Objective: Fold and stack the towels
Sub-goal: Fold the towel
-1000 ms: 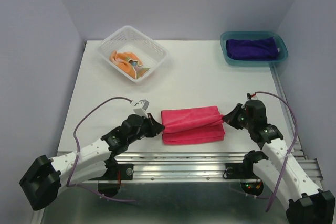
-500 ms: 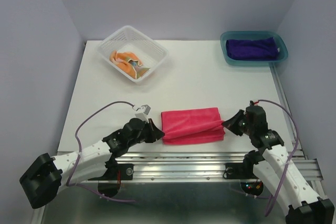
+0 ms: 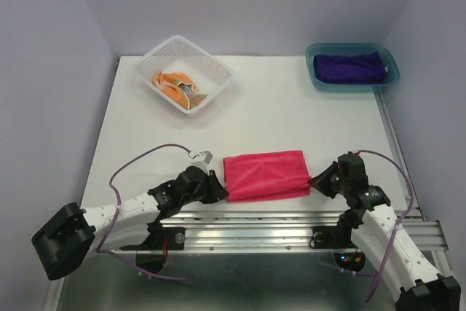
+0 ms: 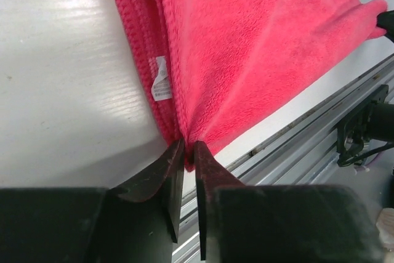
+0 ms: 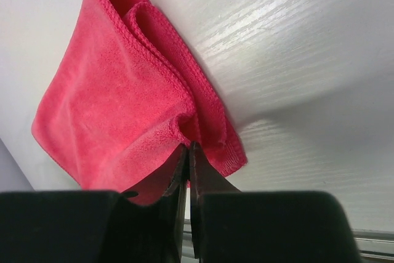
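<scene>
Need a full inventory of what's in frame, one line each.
pink towel: 1, hot pink, folded, near-centre of the table
purple towel: 1, deep purple, lying in the teal tray
orange towel: 1, pale orange with coloured patches, bunched in the basket
teal tray: 1, teal, far-right corner of the table
basket: 1, white mesh, far left of the table
table: 1, white
rail: 1, bare metal, along the near edge
left arm: 1, white and black; left jaws are just letting go of the pink towel's left end
right arm: 1, white and black; right jaws pinch its right end
</scene>
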Tool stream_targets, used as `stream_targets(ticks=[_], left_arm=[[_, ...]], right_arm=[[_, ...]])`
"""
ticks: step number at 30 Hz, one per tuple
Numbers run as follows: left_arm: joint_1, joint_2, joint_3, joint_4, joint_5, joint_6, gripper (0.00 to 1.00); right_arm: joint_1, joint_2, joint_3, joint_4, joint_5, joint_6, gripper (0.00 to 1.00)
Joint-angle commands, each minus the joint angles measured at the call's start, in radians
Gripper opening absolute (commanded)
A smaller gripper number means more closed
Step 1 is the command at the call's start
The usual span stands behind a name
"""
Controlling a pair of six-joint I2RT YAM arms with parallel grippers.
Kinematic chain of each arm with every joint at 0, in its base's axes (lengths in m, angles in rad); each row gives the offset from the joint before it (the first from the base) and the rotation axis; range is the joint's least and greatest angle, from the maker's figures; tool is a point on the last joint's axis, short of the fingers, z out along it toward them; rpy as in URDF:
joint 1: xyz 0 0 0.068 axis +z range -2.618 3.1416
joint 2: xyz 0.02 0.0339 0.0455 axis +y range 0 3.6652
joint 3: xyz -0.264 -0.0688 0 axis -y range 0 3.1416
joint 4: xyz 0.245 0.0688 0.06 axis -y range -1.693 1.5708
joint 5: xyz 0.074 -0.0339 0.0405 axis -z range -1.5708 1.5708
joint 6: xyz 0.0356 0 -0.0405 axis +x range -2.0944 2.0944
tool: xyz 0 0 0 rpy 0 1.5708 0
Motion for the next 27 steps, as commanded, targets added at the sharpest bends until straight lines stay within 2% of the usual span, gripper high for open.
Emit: stream_targets(ticks=[1,3,4,6,8,9,10,12,16,17,18,23,27], left_arm=[[-0.011,0.017,0.015,-0.046,0.012,0.007,0.35],[-0.015,0.005,0.034,-0.072,0.012,0.015,0.43],[-0.016,-0.004,0.038,-0.084,0.007,0.016,0.49],[-0.018,-0.026,0.049,-0.109,-0.005,0.024,0.54],[-0.018,-0.063,0.066,-0.147,-0.014,0.027,0.64],[-0.018,-0.075,0.071,-0.165,-0.019,0.030,0.65],[-0.018,-0.099,0.078,-0.173,-0.023,0.032,0.68],[-0.018,-0.121,0.087,-0.184,-0.028,0.033,0.75],[-0.018,-0.149,0.129,-0.219,-0.086,0.050,0.99],[-0.019,-0.150,0.138,-0.225,-0.100,0.053,0.99],[-0.018,-0.149,0.147,-0.228,-0.132,0.064,0.99],[-0.019,-0.098,0.232,-0.224,-0.221,0.104,0.99],[-0.018,-0.040,0.281,-0.219,-0.255,0.142,0.99]], right_arm=[[-0.001,-0.011,-0.020,-0.022,0.053,0.025,0.10],[-0.001,-0.010,-0.021,-0.026,0.053,0.024,0.13],[-0.001,-0.011,-0.018,-0.031,0.053,0.022,0.21],[-0.001,-0.013,-0.014,-0.054,0.056,0.018,0.25],[-0.001,-0.016,-0.004,-0.068,0.063,0.021,0.42],[-0.001,-0.017,-0.001,-0.074,0.066,0.024,0.52],[-0.001,-0.020,0.005,-0.077,0.075,0.024,0.68],[-0.002,-0.014,0.028,-0.074,0.078,0.016,0.75],[-0.002,0.032,0.103,-0.045,0.083,-0.048,0.88],[-0.001,0.047,0.111,-0.020,0.069,-0.076,0.91],[-0.002,0.064,0.123,0.022,0.064,-0.096,1.00],[0.001,0.274,0.201,0.138,0.014,-0.218,1.00],[0.038,0.412,0.246,0.130,0.082,-0.271,1.00]])
